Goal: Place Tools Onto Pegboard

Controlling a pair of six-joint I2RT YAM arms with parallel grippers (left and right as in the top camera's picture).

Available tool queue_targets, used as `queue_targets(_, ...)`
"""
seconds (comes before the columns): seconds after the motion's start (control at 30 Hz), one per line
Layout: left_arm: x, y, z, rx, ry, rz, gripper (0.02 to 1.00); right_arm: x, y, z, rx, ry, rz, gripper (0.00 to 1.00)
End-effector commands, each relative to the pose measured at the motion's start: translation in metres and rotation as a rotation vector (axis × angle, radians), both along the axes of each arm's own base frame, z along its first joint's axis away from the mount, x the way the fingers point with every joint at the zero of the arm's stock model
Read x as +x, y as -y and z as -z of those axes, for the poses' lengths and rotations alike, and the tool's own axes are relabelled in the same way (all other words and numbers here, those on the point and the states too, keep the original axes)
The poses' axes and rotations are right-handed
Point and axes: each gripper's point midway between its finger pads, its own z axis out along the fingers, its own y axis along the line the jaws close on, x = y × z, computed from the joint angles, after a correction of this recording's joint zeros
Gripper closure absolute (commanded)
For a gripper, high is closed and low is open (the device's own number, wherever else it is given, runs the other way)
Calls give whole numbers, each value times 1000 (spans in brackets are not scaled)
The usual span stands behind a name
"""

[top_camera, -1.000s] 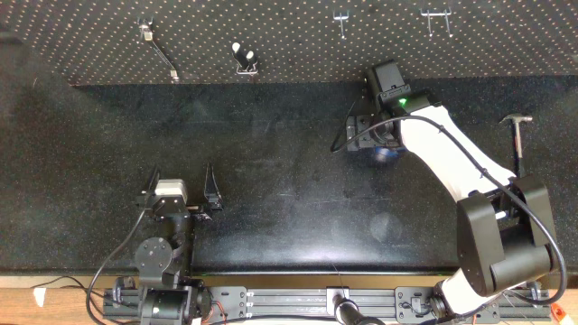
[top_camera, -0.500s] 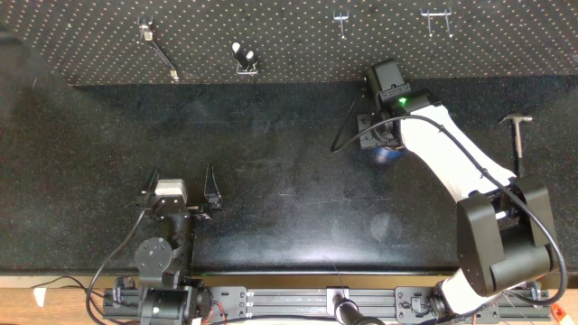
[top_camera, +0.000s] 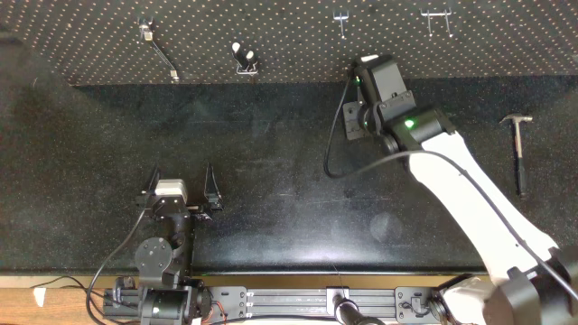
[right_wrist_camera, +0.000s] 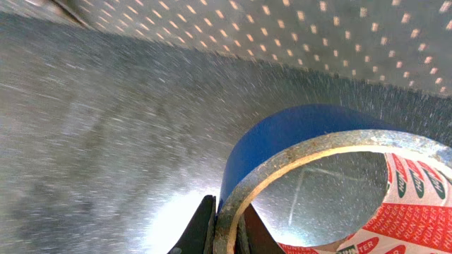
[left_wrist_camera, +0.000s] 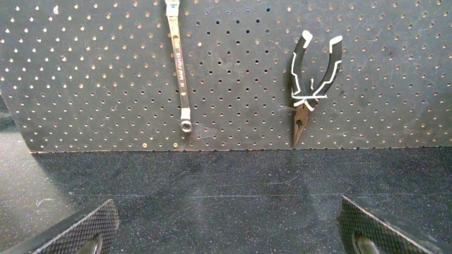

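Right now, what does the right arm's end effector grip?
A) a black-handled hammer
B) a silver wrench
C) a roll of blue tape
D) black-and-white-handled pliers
C: in the right wrist view the right end effector pinches the wall of the roll of blue tape.

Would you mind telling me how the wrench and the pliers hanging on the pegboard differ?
The wrench is one slim, straight silver bar; the pliers have two black, white-edged handles splayed apart. The wrench ends in a ring at the bottom, the pliers in a pointed nose. Both hang upright on the pegboard.
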Motion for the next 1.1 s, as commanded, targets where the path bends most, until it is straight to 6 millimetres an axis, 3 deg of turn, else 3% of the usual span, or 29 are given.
queue_targets(0.03,0,3,1,16,-3,17,23,1,-19,-53,82,154,-17,925)
queue_targets(0.17,0,3,1,16,-3,17,23,7,-35,-89,148,289,-46,925)
queue_targets(0.47,0,3,1,16,-3,17,23,15,-42,-112,162,391,-82,925)
queue_targets(0.8,0,3,1,16,-3,17,23,9,-28,-149,111,529,-90,925)
queue_targets(0.93,0,3,1,16,-3,17,23,19,-33,-152,110,567,-96,925)
queue_targets(1.1,0,3,1,16,-3,17,23,35,-44,-133,99,553,-107,925)
